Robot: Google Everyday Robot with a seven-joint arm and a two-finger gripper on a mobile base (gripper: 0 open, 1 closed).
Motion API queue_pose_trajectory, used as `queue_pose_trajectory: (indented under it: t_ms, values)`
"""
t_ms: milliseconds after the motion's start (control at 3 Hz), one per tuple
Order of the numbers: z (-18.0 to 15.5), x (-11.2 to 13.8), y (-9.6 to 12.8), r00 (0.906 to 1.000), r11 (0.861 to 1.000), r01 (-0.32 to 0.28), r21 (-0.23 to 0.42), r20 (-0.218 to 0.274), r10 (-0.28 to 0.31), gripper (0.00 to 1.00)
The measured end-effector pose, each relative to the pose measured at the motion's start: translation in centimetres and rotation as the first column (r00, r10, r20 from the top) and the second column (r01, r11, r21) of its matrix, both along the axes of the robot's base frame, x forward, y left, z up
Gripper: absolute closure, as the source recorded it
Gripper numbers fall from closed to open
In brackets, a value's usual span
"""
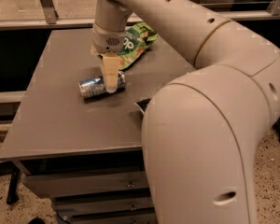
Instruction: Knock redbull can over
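Note:
The redbull can point(94, 86) lies on its side on the grey table point(60, 120), its shiny top rim pointing left. My gripper point(110, 78) hangs straight down over the can's right end, with a cream fingertip point(110, 74) in front of the can. The arm comes in from the upper right and hides the right part of the table.
A green snack pouch point(133, 45) lies just behind the gripper. A dark corner of something point(143, 105) shows at the arm's edge, mostly hidden. The table's front edge is near, with drawers point(84, 185) below. A rail and glass run along the back.

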State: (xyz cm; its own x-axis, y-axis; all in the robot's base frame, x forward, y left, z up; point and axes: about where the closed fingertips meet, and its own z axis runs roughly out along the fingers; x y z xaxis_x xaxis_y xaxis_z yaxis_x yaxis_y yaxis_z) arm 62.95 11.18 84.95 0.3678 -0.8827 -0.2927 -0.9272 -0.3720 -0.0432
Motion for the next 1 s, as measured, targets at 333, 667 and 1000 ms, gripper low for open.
queue_pose_trajectory:
  t_ms: [333, 667, 1000]
  values:
    - [0.6, 0.1, -0.7, 0.9991, 0.998, 0.040, 0.045, -0.012, -0.040, 0.00]
    - [2.0, -1.8, -2.3, 0.9914, 0.966, 0.129, 0.224, -0.052, -0.120, 0.00]
    - [3.9, -2.3, -6.5, 0.9654, 0.863, 0.256, 0.435, -0.070, -0.251, 0.00]
